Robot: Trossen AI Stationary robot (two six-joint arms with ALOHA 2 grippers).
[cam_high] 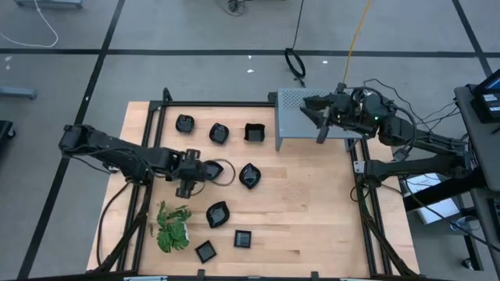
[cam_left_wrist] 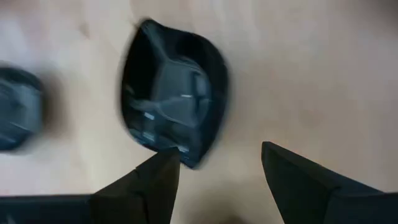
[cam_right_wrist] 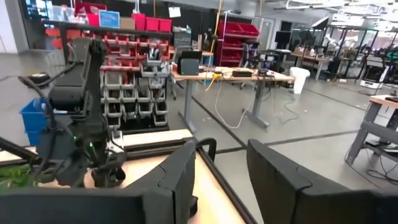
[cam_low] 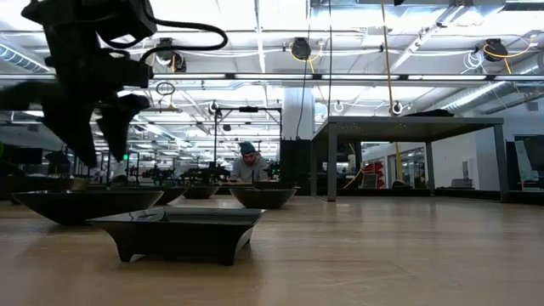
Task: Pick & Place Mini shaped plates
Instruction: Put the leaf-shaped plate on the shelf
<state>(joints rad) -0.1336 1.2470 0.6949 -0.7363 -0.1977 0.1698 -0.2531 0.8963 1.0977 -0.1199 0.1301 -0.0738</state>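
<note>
My left claw (cam_high: 209,170) hangs over the left part of the desk (cam_high: 312,218), its fingers spread wide and pinching nothing. In the left wrist view a leaf-like black plate (cam_left_wrist: 176,99) lies on the wood just beyond my two dark fingertips (cam_left_wrist: 163,168), and the edge of another dark dish (cam_left_wrist: 18,109) shows off to one side, blurred. From above, my left claw sits over a dark dish next to the leaf-like plate (cam_high: 249,176); the fingers do not touch the dish beneath them.

The other mini shaped plates are scattered over the desk. Three stand in a row along the far side: a rounded one (cam_high: 184,123), another rounded one (cam_high: 219,133) and a square one (cam_high: 254,133). Nearer the front lie a leaf-like dish (cam_high: 217,214) and two small square dishes (cam_high: 243,239) and (cam_high: 205,251). A green leafy plant (cam_high: 173,227) sits at the front left, near these.

In the low view a square dish (cam_low: 183,229) stands closest to the camera, with wider shallow bowls (cam_low: 85,204) behind it, and my left arm comes down over them. A person sits far back in the room.

My right claw (cam_high: 322,117) waits raised at the far right, over a grey perforated stand (cam_high: 301,117), its fingers parted and holding nothing.
</note>
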